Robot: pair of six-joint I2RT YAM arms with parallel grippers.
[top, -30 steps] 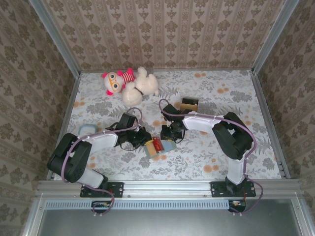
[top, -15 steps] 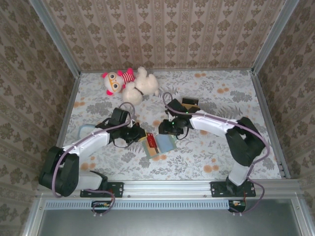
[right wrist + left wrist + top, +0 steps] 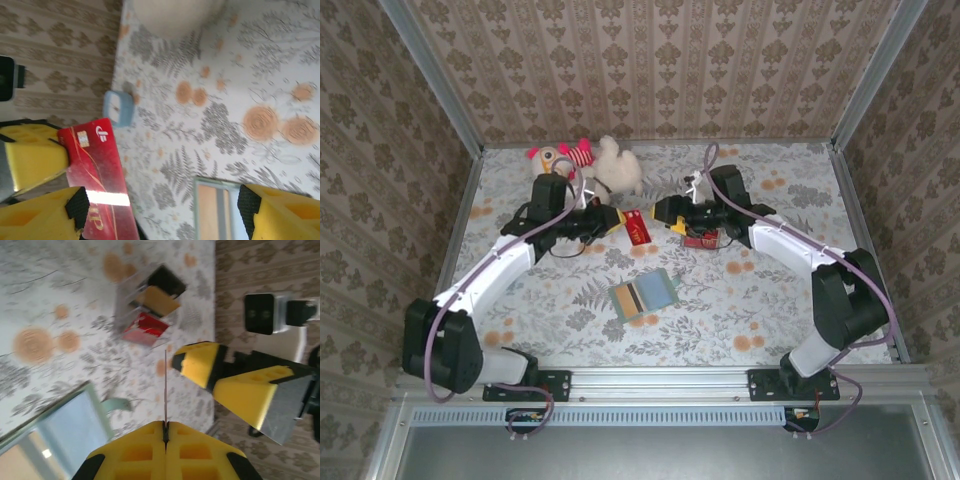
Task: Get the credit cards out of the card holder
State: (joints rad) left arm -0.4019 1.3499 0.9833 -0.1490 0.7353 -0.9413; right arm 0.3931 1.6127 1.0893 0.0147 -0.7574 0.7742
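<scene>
Top view: the card holder (image 3: 643, 296) lies flat on the counter (image 3: 770, 310). Both arms reach past it to its far side. The left pincer (image 3: 616, 219) is clamped tight on a red credit card (image 3: 638, 228), held up beyond the holder. The right pincer (image 3: 667, 211) sits just beside that card.

Left wrist view: here the card is edge-on, just a thin line pinched between the closed yellow fingers. You also get a small red, yellow and dark box (image 3: 147, 305) on the counter, farther out than the holder.

Right wrist view: this one gives the card's red face with its gold chip. The right pincer's fingers stand wide apart with nothing gripped. The card is right next to one finger, touching or not I can't tell. A small pale blue thing (image 3: 118, 107) sits well away from the holder.

Versus a second ago, both pincers were down at the holder with the red card on it. Now the card's out, and the holder has barely moved.
</scene>
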